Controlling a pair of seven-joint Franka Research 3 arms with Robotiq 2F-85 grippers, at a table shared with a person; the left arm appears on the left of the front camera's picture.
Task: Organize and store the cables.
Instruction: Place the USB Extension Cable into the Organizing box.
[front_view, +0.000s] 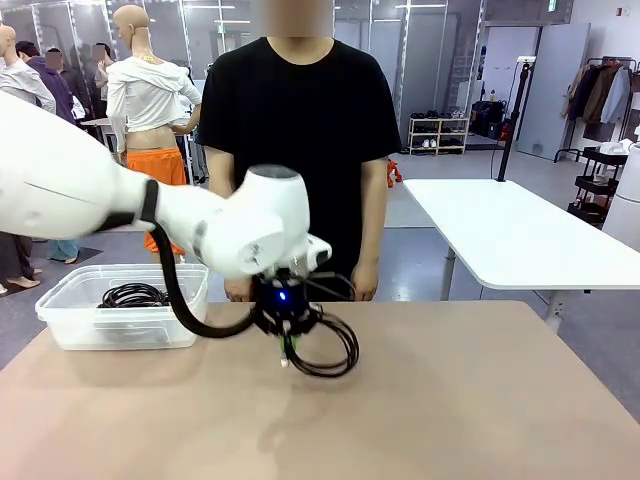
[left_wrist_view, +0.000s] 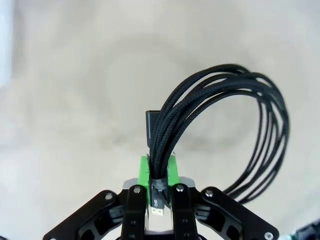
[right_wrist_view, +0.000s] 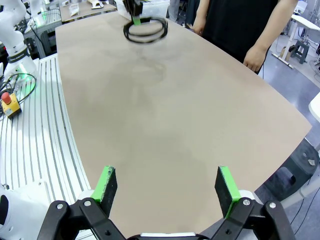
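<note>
You are pinching the cable coil (left_wrist_view: 225, 130) between your left gripper's (left_wrist_view: 159, 172) closed fingers, seemingly just above the table (front_view: 480, 400), right of the bin (front_view: 60, 315), needing a carry there; right gripper (right_wrist_view: 167, 192) is gaping empty.

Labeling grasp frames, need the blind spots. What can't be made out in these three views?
- Front view: jaws of the left gripper on the coiled cable, hidden by the wrist.
- Front view: how many cables lie in the plastic bin; wall is cloudy, left arm covers part.
- Left wrist view: USB plug mostly tucked between the pads.
- Right wrist view: coil's plug ends, too small.
</note>
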